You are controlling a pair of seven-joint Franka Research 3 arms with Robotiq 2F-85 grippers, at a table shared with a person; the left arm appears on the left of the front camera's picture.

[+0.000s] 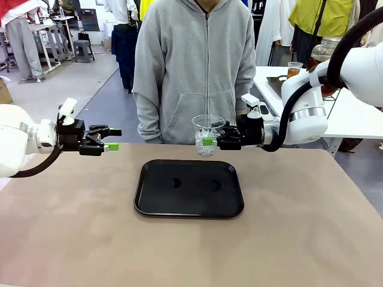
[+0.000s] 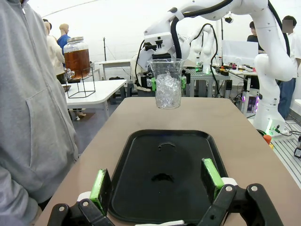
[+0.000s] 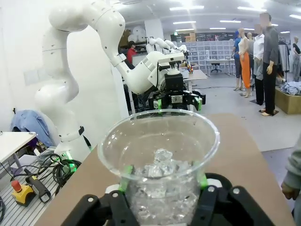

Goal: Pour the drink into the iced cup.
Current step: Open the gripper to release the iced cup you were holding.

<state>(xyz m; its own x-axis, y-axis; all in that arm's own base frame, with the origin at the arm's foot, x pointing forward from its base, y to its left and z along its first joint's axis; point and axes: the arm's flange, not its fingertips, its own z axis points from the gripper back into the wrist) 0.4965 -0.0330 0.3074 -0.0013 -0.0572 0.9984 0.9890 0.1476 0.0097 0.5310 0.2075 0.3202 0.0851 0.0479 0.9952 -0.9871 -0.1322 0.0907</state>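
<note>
No legible text, labels, brands or numbers in any view.
</note>
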